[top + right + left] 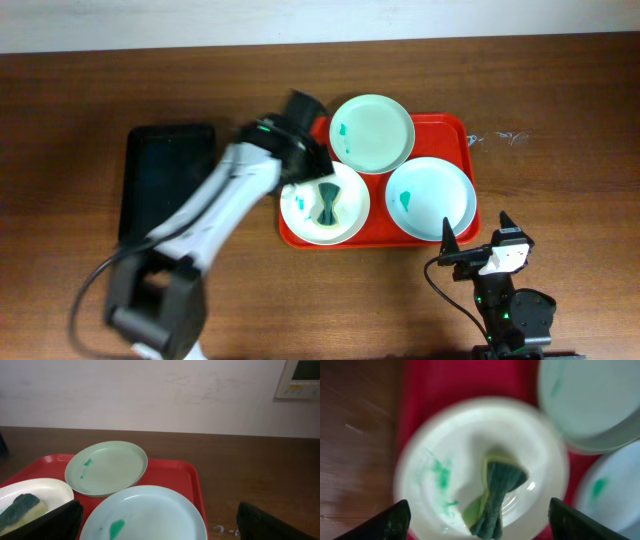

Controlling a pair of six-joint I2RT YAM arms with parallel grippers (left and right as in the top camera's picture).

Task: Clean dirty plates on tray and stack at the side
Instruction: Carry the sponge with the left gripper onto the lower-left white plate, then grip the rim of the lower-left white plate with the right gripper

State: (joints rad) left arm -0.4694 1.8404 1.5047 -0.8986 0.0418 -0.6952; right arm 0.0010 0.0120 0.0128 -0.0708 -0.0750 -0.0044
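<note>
All 3 plates sit in the red tray (450, 135): the far plate (372, 132), the right plate (431, 197) and the near-left plate (350, 218), each smudged teal. A crumpled green sponge (327, 203) lies on the near-left plate. The left gripper (479, 522) hovers above it, fingers spread wide and empty. The right gripper (475, 245), fingers also apart, sits off the tray's near-right corner. A black tray (170, 180) lies left of the red tray.

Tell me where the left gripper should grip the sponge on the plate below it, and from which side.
Take the sponge at its pinched middle, coming straight down from above. It lies low in the plate, so side approaches would likely hit the rim; the open left gripper straddles its narrow width.
</note>
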